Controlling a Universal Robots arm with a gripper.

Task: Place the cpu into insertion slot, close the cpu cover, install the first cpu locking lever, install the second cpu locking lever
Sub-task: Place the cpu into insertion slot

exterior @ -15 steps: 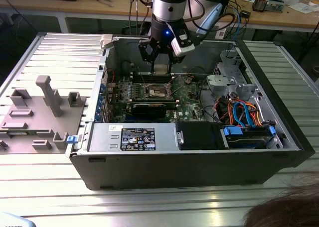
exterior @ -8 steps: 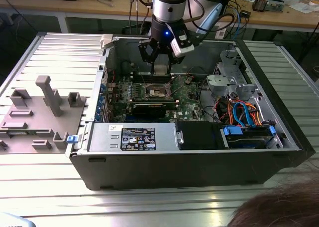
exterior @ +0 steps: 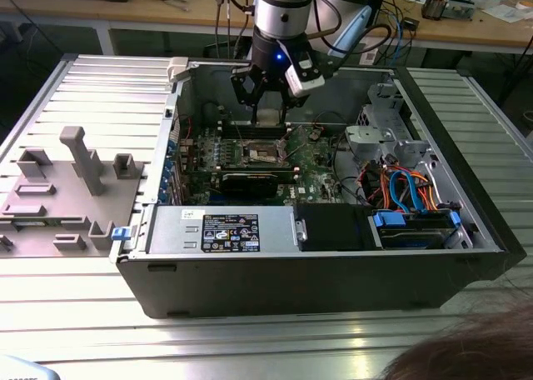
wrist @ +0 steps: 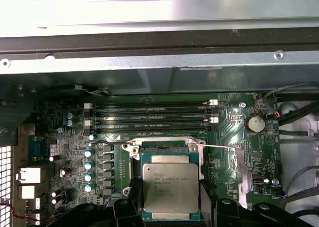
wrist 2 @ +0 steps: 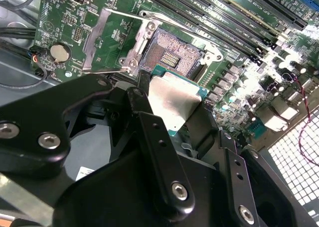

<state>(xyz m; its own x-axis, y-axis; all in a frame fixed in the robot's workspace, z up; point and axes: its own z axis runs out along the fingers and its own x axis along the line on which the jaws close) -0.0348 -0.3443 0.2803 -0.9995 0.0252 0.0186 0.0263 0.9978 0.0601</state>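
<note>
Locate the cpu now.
In the second wrist view the cpu is gripped in the claw, right by the open socket and its raised cpu cover.

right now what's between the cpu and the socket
Nothing. In the second wrist view the cpu hangs just short of the bare socket, and the cover is swung open to one side, out of that stretch.

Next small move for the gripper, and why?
Probably lower the cpu straight toward the socket, slowly: the gripper is shut on it above the bare socket, and the cpu cover is swung open beside it.
</note>
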